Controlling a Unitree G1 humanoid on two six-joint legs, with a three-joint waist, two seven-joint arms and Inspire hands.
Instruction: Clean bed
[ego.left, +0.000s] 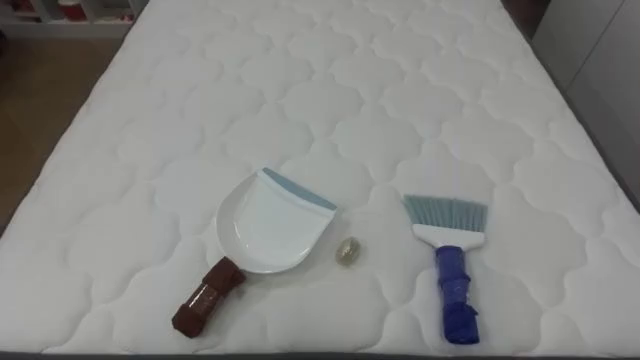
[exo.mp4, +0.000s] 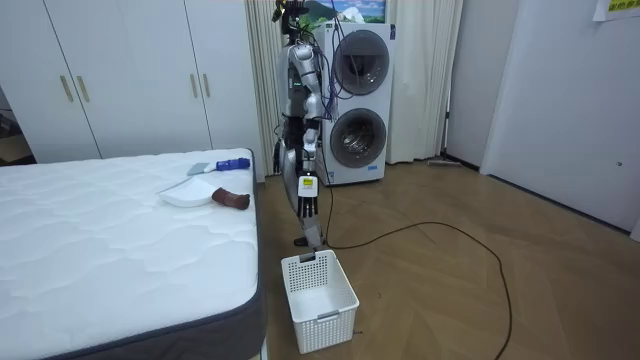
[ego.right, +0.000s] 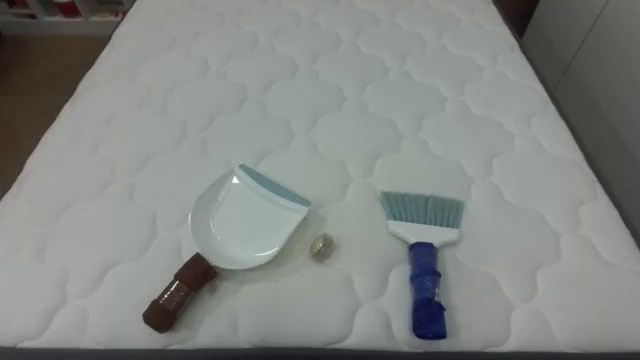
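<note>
**Hand.** The left hand (exo.mp4: 311, 141) was shown in the room view, hanging at the robot's side. Whether its fingers were straight or curled could not be told (the figure was too small there).

**Things on the bed, counted.** One dustpan (ego.left: 265, 225), one brush (ego.left: 450, 250) and one scrap of litter (ego.left: 348, 252) were laid out on one bed (ego.left: 330, 90), near the end closest to the robot.
- The dustpan was white with a blue-grey lip. It was placed to the left, with its brown-wrapped handle turned toward the near left corner.
- The brush was placed to the right, well apart from the dustpan. Its pale blue bristles were pointed away from the robot and its blue-wrapped handle toward it.
- The scrap, small and crumpled, was found between the two. It lay just beside the dustpan's right edge and apart from it.
- The rest of the quilted white mattress was left bare.

**What each view supplied.**
- The scrap and the quilting were made out in the eye views.
- The surroundings were given by the room view. One white basket (exo.mp4: 325, 315) was set on the wooden floor (exo.mp4: 450, 280) beside the bed's corner.
- Two front-loading machines (exo.mp4: 358, 62) were stacked one on the other behind the robot.
- A white wardrobe (exo.mp4: 130, 80) was ranged along the wall beyond the bed.
- The robot was shown standing upright between the bed's end and the machines, turned toward the bed.
- In the room view the dustpan and brush were seen at the bed's right end, with the brush farther from the camera.
</note>
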